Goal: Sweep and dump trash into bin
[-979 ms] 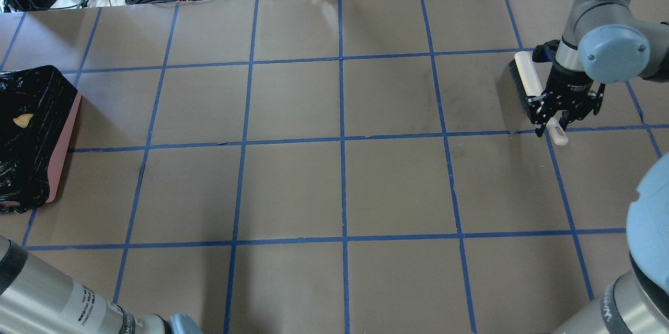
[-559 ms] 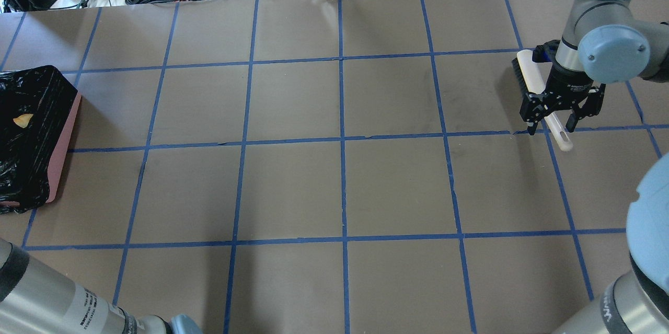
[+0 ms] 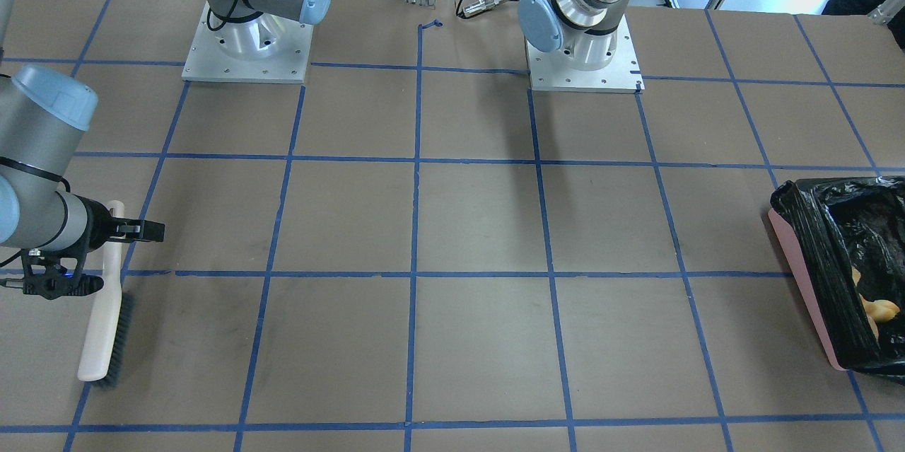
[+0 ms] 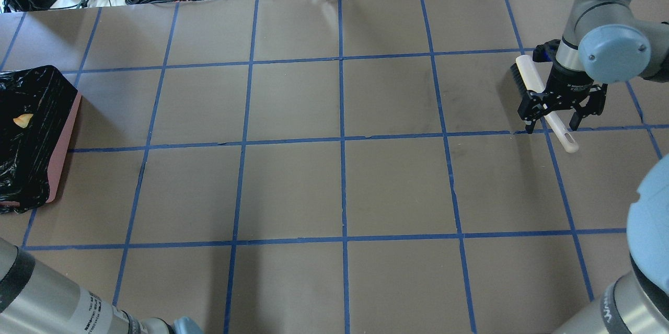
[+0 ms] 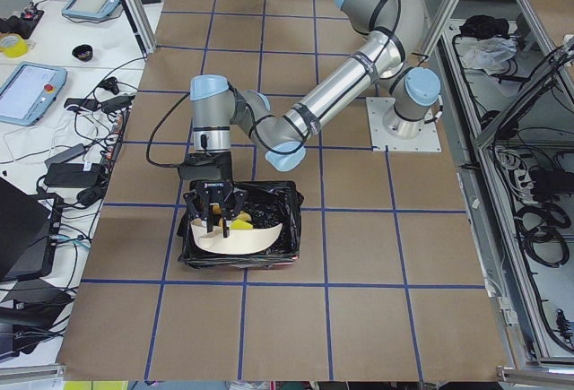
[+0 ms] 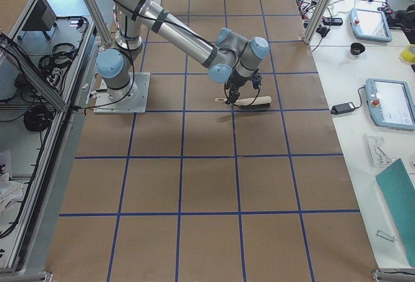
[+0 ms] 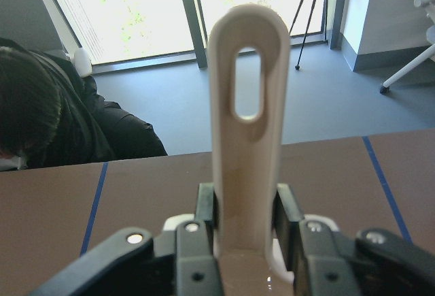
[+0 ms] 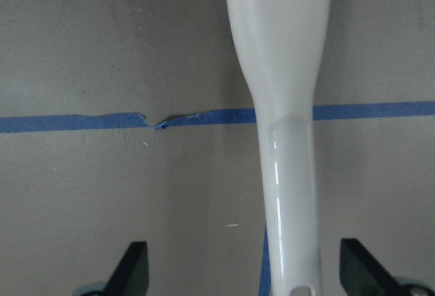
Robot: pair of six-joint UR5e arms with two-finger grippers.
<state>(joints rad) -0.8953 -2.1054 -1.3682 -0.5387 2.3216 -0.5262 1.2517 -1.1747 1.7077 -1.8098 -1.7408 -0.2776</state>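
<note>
Right gripper (image 4: pixel 551 125): fingers spread wide, straddling smooth cream brush (image 4: pixel 563 137), black bristles, flat on table. Left gripper (image 7: pixel 246 218): clamped on beige slotted dustpan (image 7: pixel 248 153) handle above pink bin (image 4: pixel 63 141) with glossy black liner.

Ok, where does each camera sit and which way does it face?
Overhead: behind the robot, looking forward-down; right pincer over brush, bin far left.
Front-facing: across the table, facing the robot; both bases at top.
Exterior left: table's left end; near left pincer holds dustpan over bin.
Exterior right: opposite end; near right arm above brush.
Left wrist: along dustpan handle toward windows; fingers clamp it.
Right wrist: straight down on brush handle; fingers spread.
Shared: overhead and front-facing both show brush and bin, mirrored.
</note>
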